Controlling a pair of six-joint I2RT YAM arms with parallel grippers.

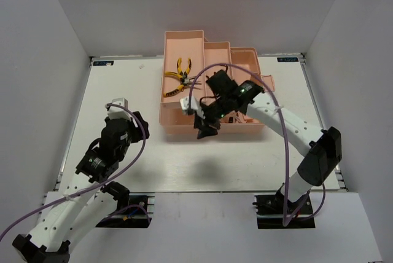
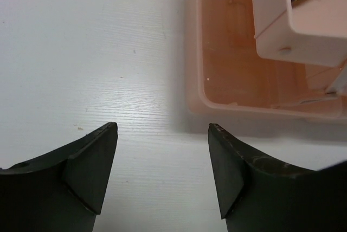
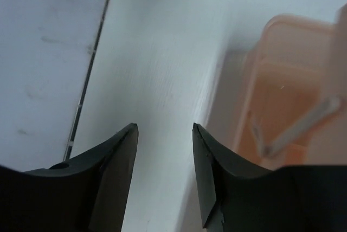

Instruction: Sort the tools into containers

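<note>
- Toolbox [image 1: 172, 118] open on table [image 1: 123, 85], trays folded out.
- Yellow-handled pliers [image 1: 183, 70] lying in the far left tray; other tools not made out.
- Left gripper [image 2: 162, 134]: jaws spread, nothing between them, held over bare table near the toolbox's left side.
- Right gripper [image 3: 165, 131]: jaws spread, empty, positioned at the toolbox's near edge.

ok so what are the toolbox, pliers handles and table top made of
The toolbox looks like moulded plastic: semi-translucent walls, satin sheen. The pliers handles are yellow and black, probably rubbery sleeves, hard to confirm. The table top is matte white with faint grain lines, maybe laminate.
</note>
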